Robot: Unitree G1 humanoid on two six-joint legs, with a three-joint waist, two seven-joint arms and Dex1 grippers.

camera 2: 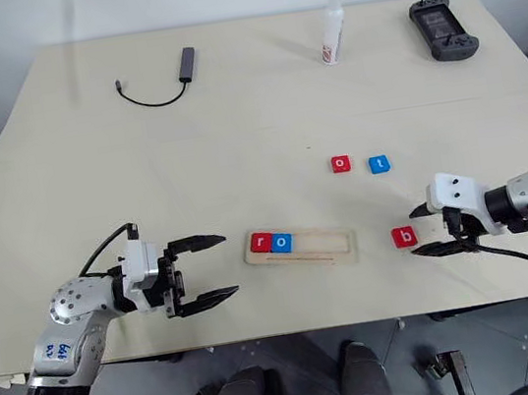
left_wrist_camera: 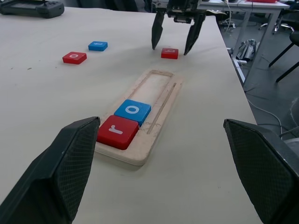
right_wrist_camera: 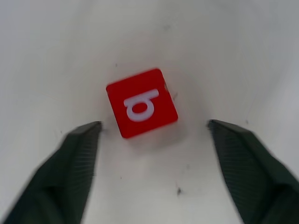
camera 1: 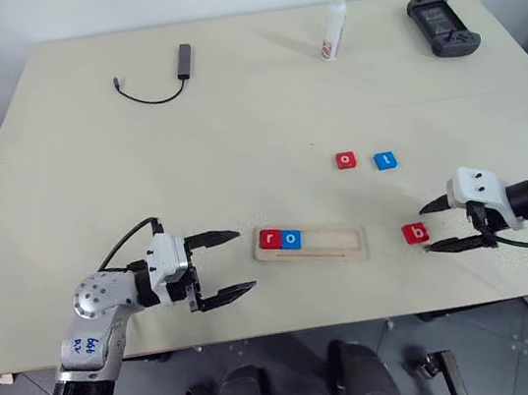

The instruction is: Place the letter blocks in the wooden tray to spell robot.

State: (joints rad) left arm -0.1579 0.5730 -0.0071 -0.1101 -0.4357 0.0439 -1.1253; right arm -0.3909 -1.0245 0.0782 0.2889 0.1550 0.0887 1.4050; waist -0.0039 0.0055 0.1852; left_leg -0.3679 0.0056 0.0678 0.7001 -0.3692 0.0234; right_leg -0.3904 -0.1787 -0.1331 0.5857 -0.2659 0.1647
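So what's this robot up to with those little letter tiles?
It is spelling "robot" in the wooden tray. The red r and blue o already sit at the tray's left end. The right tool is open around the red b on the table, not gripping it. A red o and blue t wait farther back. The left tool hangs open beside the tray.

Red r (camera 1: 269, 238), blue o (camera 1: 291, 239) in wooden tray (camera 1: 336, 243); b (camera 1: 414, 233), o (camera 1: 345, 160), t (camera 1: 386, 160) outside.
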